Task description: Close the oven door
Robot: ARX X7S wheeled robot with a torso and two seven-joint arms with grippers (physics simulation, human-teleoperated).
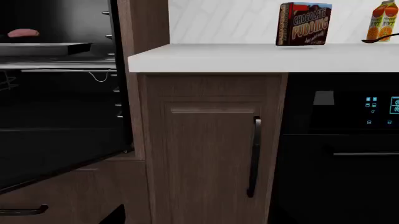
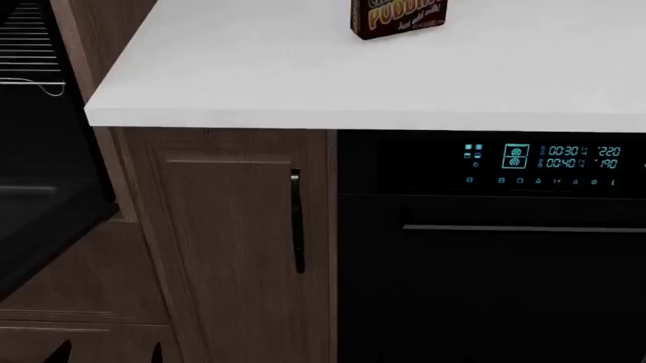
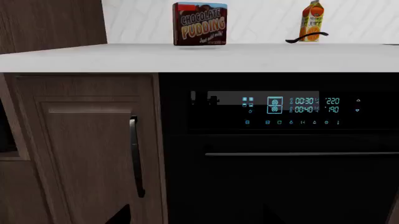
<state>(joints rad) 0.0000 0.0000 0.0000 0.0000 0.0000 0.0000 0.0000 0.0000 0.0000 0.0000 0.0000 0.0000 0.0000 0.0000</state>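
Observation:
The oven door is a dark panel swung down and open below the black cavity with its wire racks. The head view has the same oven door at its left edge, under the racks. Only the tips of my left gripper show at that view's bottom edge; they stand apart with nothing between them, below and in front of the door. One fingertip shows in the left wrist view. My right gripper faces the black appliance, with one fingertip clear and its fingers spread.
A brown cabinet door with a black vertical handle stands between the oven and a black appliance front with a cyan display. The white counter holds a pudding box and a juice carton. A drawer sits under the oven.

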